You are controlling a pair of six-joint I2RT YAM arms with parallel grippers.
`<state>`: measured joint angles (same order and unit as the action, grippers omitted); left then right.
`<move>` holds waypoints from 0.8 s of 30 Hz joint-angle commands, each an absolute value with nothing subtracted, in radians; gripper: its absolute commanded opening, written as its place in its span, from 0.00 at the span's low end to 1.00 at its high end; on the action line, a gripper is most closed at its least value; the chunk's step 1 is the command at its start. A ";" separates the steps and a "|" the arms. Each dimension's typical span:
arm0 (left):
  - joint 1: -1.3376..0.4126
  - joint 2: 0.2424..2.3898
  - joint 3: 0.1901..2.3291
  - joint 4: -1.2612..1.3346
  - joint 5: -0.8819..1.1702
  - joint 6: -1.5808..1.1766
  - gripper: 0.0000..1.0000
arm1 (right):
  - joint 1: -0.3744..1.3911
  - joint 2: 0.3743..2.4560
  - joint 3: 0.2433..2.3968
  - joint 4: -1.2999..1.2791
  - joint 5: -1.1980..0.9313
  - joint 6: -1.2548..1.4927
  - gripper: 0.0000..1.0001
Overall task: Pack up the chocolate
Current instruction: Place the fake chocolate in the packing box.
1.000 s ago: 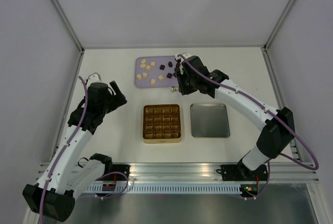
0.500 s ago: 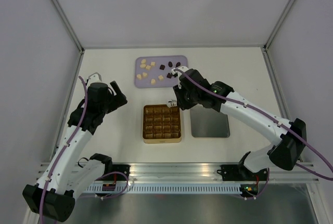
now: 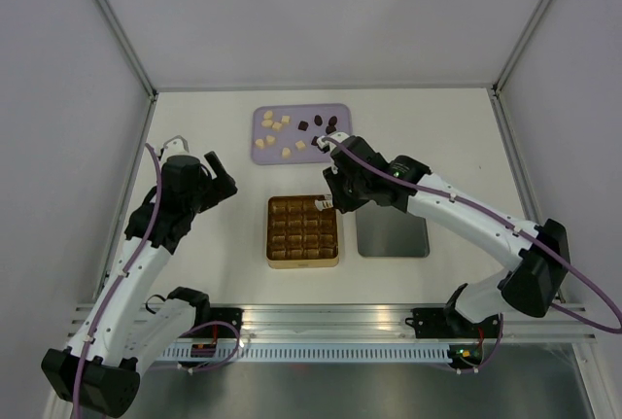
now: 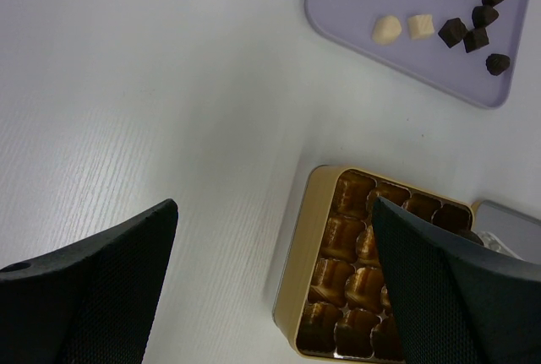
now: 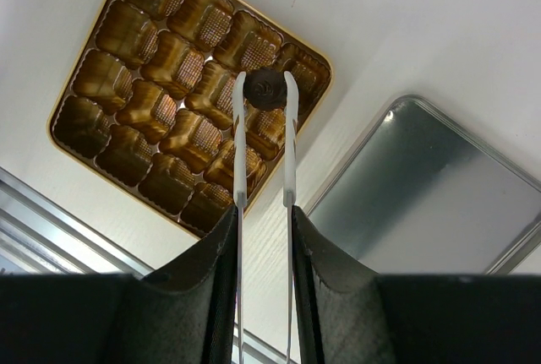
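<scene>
The right gripper (image 5: 264,220) is clamped on the metal tweezers (image 5: 241,144), its two fingers pressing the tines from both sides. The tines extend straight ahead of the fingers, and their tips pinch one dark chocolate piece (image 5: 265,91). This piece hangs over the gold tin (image 5: 144,102), above a cell close to the corner that faces the silver lid (image 5: 423,187). Whether the piece touches the cell cannot be determined. The visible cells of the tin hold no chocolate. The silver lid lies flat on the table, just beside the tin and to the right of the tweezers in the wrist view. Beyond the gripper, the lavender tray (image 3: 264,155) carries the remaining chocolate pieces (image 3: 275,125): pale cubes toward one end, dark lumps toward the other. The left gripper (image 4: 275,208) has its jaws fully apart and holds nothing. It hangs over bare table, with the tin ahead and to its right, apart from the fingers.
</scene>
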<state>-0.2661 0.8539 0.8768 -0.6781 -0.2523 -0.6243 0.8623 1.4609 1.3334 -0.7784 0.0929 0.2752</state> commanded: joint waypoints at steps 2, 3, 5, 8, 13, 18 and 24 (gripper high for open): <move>-0.268 0.841 0.877 -0.647 -0.242 -0.632 1.00 | 0.870 1.480 1.339 -0.758 0.121 0.293 0.20; -0.268 0.842 0.877 -0.647 -0.242 -0.632 1.00 | 0.870 1.485 1.338 -0.750 0.126 0.293 0.20; -0.268 0.842 0.877 -0.647 -0.242 -0.632 1.00 | 0.870 1.488 1.335 -0.742 0.127 0.296 0.20; -0.268 0.839 0.876 -0.647 -0.242 -0.632 0.99 | 0.868 1.491 1.330 -0.732 0.141 0.302 0.20; -0.268 0.835 0.874 -0.649 -0.245 -0.629 1.00 | 0.870 1.500 1.312 -0.726 0.144 0.307 0.20; -0.268 0.828 0.874 -0.649 -0.244 -0.629 1.00 | 0.870 1.499 1.295 -0.709 0.152 0.311 0.20; -0.268 0.824 0.873 -0.649 -0.242 -0.629 0.99 | 0.870 1.493 1.279 -0.684 0.169 0.314 0.20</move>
<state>-0.2661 0.8410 0.8768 -0.6781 -0.2527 -0.6243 0.8623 1.5017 1.2873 -0.7303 0.1387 0.2985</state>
